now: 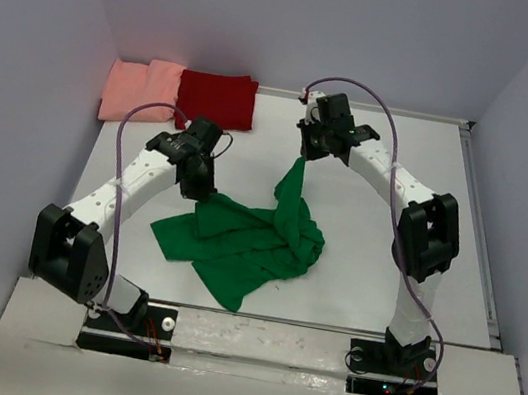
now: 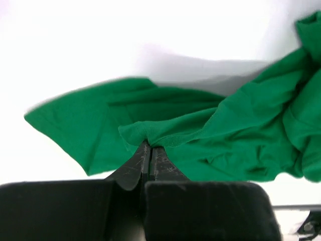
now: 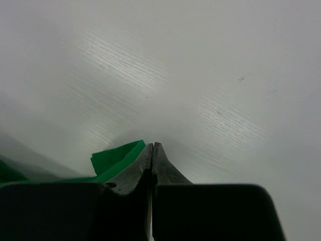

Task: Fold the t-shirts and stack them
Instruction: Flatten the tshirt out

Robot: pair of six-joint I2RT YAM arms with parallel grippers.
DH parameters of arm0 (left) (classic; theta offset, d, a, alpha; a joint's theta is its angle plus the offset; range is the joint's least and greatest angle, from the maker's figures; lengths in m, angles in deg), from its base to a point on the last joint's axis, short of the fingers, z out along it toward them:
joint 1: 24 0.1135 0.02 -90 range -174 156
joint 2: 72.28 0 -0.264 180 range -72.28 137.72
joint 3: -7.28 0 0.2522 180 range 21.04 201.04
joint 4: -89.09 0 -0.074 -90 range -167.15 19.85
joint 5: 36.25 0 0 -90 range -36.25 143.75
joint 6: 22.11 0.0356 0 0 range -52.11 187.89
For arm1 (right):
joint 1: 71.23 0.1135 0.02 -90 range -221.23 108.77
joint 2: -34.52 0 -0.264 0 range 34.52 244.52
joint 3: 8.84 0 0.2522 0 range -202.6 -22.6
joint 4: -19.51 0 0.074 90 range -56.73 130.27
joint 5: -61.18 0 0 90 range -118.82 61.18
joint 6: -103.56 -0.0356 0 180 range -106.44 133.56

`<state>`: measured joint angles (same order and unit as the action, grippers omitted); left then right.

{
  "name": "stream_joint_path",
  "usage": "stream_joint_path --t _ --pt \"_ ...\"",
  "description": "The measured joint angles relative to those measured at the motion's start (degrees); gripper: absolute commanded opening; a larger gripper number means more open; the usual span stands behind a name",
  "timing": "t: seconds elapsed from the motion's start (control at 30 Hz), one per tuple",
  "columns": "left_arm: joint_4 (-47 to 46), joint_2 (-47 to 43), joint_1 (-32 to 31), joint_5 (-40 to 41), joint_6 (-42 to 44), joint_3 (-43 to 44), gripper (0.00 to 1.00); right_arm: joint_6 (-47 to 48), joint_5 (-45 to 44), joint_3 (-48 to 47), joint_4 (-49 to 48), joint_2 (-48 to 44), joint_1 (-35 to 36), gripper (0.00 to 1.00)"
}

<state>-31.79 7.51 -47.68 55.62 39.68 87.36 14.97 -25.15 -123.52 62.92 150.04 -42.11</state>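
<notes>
A bright green t-shirt (image 1: 247, 240) lies crumpled mid-table. My left gripper (image 1: 201, 187) is shut on its left edge; in the left wrist view the gripper (image 2: 149, 145) pinches a fold of the green t-shirt (image 2: 225, 135). My right gripper (image 1: 310, 151) is shut on another part and holds it up, so a strip of cloth hangs from it down to the pile. In the right wrist view the gripper (image 3: 153, 145) is closed, with the green t-shirt (image 3: 113, 158) showing beside its left finger. A folded salmon-pink t-shirt (image 1: 140, 88) and a folded dark red t-shirt (image 1: 218, 99) lie side by side at the back left.
Grey walls close the table (image 1: 364, 265) on the left, back and right. A raised rail (image 1: 481, 234) runs along the right edge. Both arm bases stand at the near edge.
</notes>
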Motion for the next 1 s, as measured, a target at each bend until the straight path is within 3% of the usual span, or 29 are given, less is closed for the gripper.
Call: stream_joint_path --t 0.57,1.0 --pt "-0.20 18.43 12.55 2.12 7.50 21.09 0.00 -6.91 -6.45 0.57 3.48 -3.76 -14.67 0.00" --pt "0.57 20.65 21.97 3.32 11.47 22.38 0.00 -10.49 -11.04 3.56 4.87 -2.08 -16.74 0.00"
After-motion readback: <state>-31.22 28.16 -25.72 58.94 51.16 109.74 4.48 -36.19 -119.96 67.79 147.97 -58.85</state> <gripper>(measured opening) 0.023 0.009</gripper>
